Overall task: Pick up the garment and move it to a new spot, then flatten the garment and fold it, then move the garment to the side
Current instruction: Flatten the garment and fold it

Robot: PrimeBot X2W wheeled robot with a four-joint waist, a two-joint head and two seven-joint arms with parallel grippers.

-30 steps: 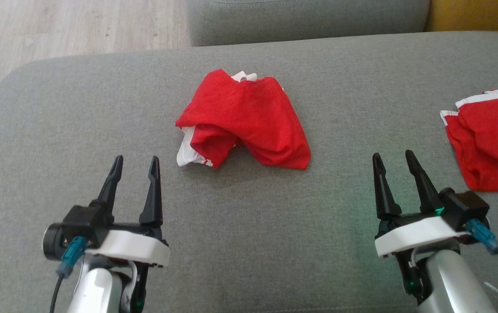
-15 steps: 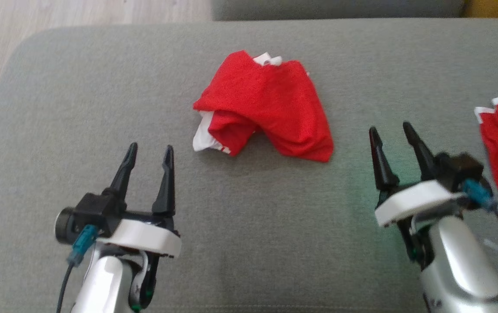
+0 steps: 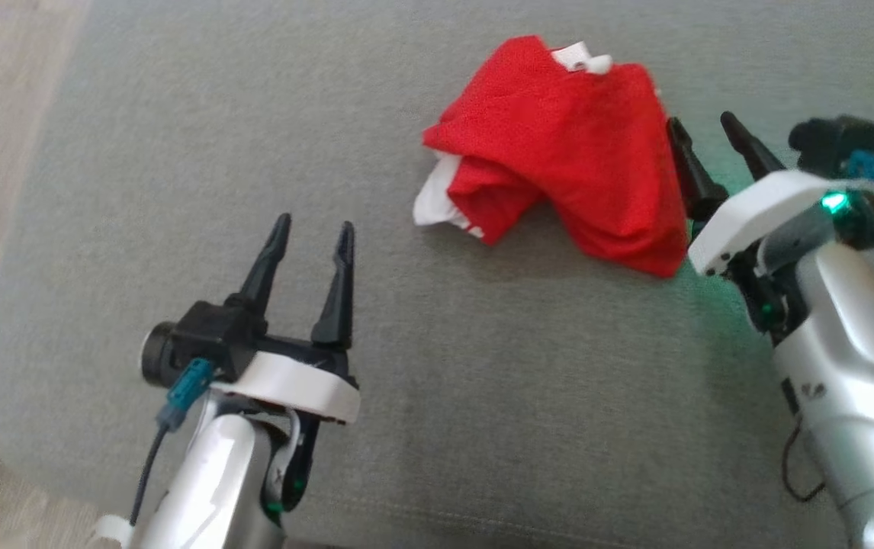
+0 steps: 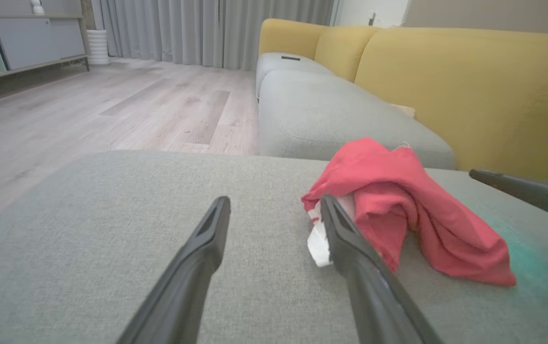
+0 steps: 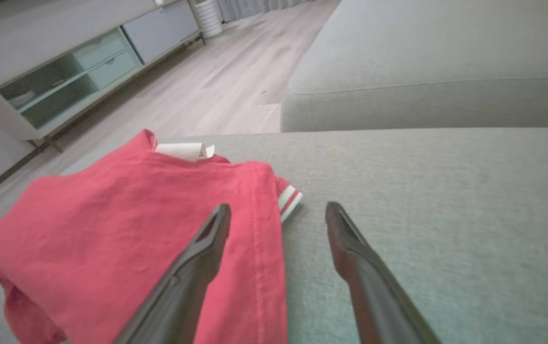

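A crumpled red garment (image 3: 567,149) with white trim lies bunched on the grey cushion (image 3: 178,137); it also appears as a red garment (image 4: 398,210) in the left wrist view and a red garment (image 5: 126,224) in the right wrist view. My right gripper (image 3: 700,130) is open at the garment's right edge, its left finger over the cloth, nothing clamped. In the right wrist view the right gripper (image 5: 276,210) straddles the garment's hem. My left gripper (image 3: 311,232) is open, apart from the garment, to its lower left.
The cushion's left edge drops to a wooden floor (image 3: 2,91). A yellow sofa back (image 4: 470,81) and a second grey seat (image 4: 331,114) stand behind the cushion. A low cabinet (image 5: 63,71) stands across the floor.
The head camera has swung, shifting the whole picture. My right gripper has come forward to the garment's right edge. The second red garment at the far right has left the view.
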